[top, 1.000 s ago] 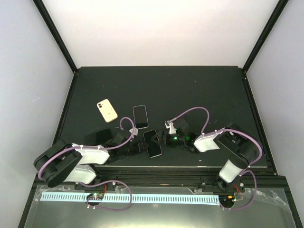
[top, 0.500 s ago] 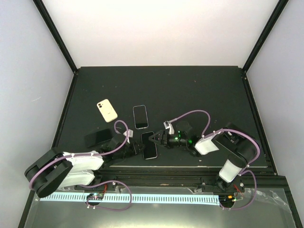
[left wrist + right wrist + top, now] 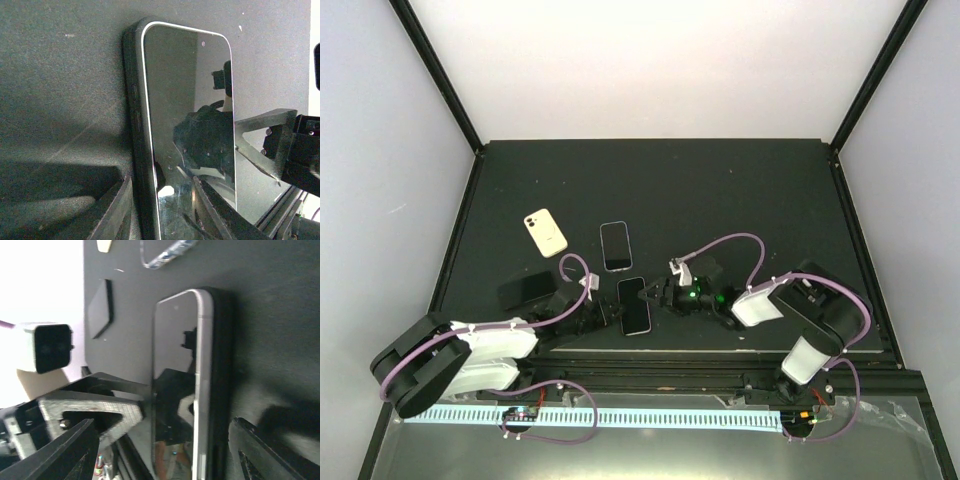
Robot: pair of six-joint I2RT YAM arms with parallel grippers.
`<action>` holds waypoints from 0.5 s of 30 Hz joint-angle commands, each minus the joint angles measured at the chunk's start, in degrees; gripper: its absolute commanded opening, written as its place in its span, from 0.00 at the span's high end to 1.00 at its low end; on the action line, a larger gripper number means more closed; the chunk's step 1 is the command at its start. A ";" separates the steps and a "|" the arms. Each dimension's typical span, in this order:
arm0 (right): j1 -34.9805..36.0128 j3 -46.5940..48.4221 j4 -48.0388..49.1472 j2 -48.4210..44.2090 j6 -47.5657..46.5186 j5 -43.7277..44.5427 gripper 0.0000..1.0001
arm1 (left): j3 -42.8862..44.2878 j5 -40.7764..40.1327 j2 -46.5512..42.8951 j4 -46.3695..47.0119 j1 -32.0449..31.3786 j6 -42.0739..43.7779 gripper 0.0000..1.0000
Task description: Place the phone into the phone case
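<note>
Meanwhile, the phone [image 3: 635,306] lies near-centre on the table [image 3: 740,200], not yet fully seated in its dark case [image 3: 131,95]. The left hand [image 3: 609,312] and right hand [image 3: 649,293] flank it, spread, gripping nothing; uneven pressing could pop a corner loose.

The phone [image 3: 190,100] loses its end toward the worktop's near edge; the left gripper [image 3: 162,192] hold (fingers alongside) is unclear.

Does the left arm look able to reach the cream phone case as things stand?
Probably yes: the cream case lies uncovered on the left arm's side, with bare table between it and the left pincer, which is at the near phone.
</note>
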 commanded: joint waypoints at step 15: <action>3.70 3.90 1.33 3.32 0.51 0.71 0.25 | 0.41 0.97 3.75 4.70 0.07 -0.34 0.69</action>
